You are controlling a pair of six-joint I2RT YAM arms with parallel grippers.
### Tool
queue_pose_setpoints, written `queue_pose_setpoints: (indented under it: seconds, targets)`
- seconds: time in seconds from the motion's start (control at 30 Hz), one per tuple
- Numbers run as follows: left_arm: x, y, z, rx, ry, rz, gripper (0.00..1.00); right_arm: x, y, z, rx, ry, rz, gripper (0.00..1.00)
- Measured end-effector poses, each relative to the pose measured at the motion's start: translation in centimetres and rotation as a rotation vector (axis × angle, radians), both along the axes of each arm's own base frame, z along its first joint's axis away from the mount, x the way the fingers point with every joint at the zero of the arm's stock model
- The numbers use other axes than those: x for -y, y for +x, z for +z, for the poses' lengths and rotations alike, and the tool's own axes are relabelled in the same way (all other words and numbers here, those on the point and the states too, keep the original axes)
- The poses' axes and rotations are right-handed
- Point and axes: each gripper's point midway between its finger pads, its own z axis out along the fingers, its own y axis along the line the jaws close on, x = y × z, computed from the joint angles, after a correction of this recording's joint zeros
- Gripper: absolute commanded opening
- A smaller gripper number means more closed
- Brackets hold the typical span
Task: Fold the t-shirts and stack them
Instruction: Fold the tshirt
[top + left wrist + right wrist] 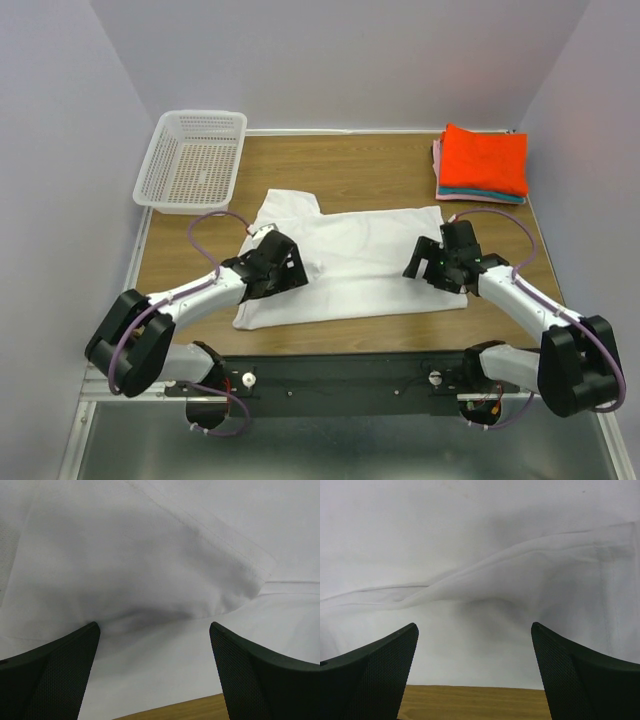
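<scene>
Two tools are set over one white t-shirt [370, 265], which lies flat in the middle of the table [370, 175], closer to the near edge than the far one. Its long axis runs left to right, parallel to the near edge. One sleeve [290, 205] projects toward the far edge at the left end.

At the left end, the left tool [283, 268] sits over the shirt and points inward toward the middle of the table. The wrist view shows its fingers [55, 675] spread apart with nothing clamped. A raised fold with a stitched hem lies ahead of the gap, and a strip of bare wood shows below it.

At the right end, the right tool [430, 262] points inward toward the left tool. Its fingers [585, 675] are likewise apart and hold nothing, and a long soft ridge of cloth crosses ahead of the gap. Whether either tool touches the cloth cannot be confirmed.

At the far right corner sits the stack of folded shirts [485, 158], orange-red on top with teal and pink edges beneath, well apart from both tools. A basket [192, 160] stands at the far left corner.

Assessment: each arm is nearer its own end of the shirt, so the fold most likely depends on both tools closing on the cloth directly ahead. The finished shirt belongs at the far right corner, and the right arm is the nearer one to it.
</scene>
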Motion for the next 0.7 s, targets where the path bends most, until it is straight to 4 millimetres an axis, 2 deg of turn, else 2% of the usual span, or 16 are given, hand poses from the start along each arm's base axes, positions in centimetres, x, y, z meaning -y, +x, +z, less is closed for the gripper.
queue_pose_setpoints:
  seconds: [0.17,0.37,0.57,0.7]
  targets:
    - [-2.1,-3.0,-0.2,-0.054,0.014,0.066,0.98,0.1,-0.7,0.6,0.005,0.012,-0.015,1.0]
    - [-3.5,-4.8,0.2,-0.06,-0.004,0.1,0.98,0.0,-3.0,-0.7,-0.055,0.043,-0.027,1.0]
    - [-4.0,-4.3,1.3,-0.042,0.02,0.127,0.98,-0.6,-3.9,0.2,-0.045,0.106,-0.049,1.0]
    - [-3.4,-2.2,4.2,0.046,0.005,0.145,0.98,-0.6,-4.4,0.8,-0.039,0.126,-0.076,1.0]
